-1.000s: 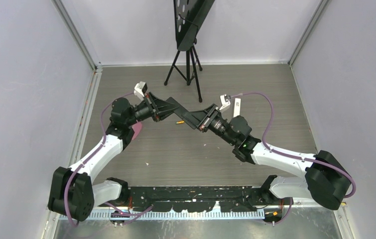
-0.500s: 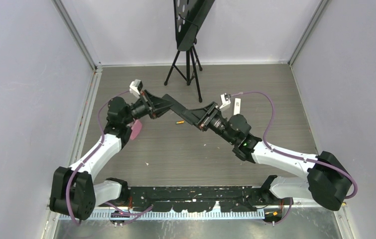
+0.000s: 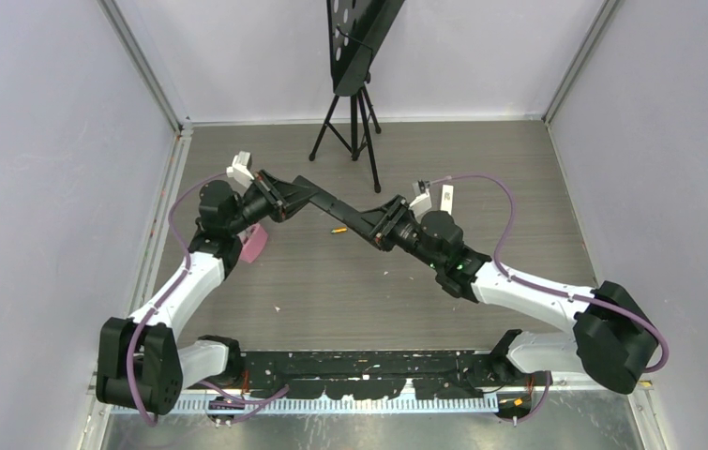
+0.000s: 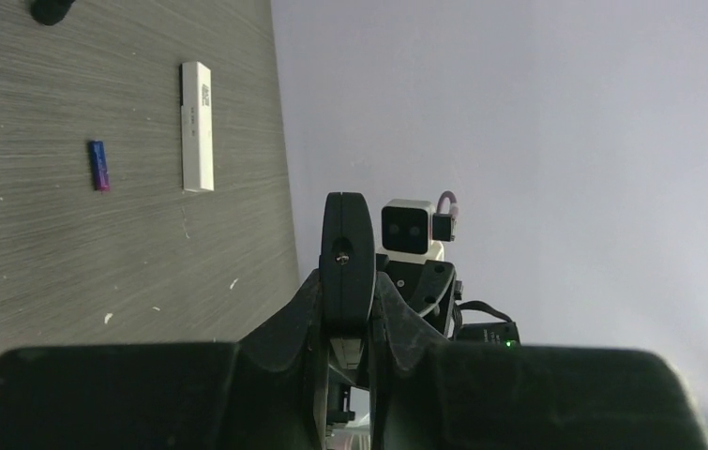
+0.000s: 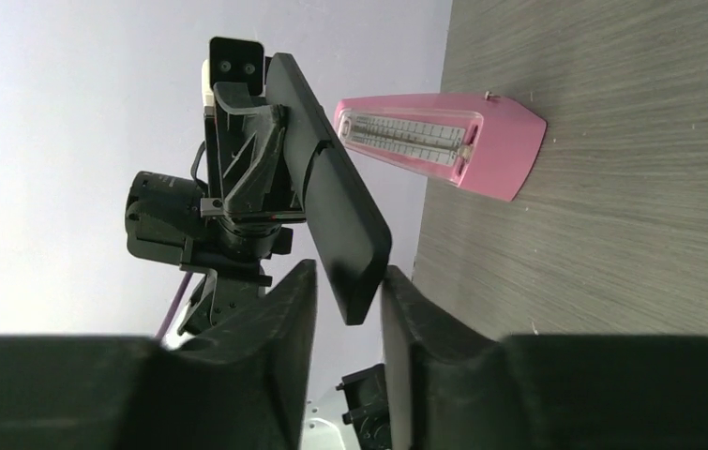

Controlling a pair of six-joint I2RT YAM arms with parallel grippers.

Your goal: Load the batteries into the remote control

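Observation:
A long black remote control hangs above the table between the two arms. My left gripper is shut on its left end. In the left wrist view the remote shows end-on, pinched between the fingers. My right gripper stands open around the other end of the remote, with a gap on the left side. An orange-yellow battery lies on the table under the remote. A purple battery lies beside a white stick. The other batteries are out of view.
A white stick-shaped remote lies at the right. A pink wedge-shaped object sits under the left arm. A black tripod stands at the back. Walls enclose the table on three sides.
The right gripper's jaws have spread apart from the remote's end. The left arm has swung leftward, carrying the remote slightly left.

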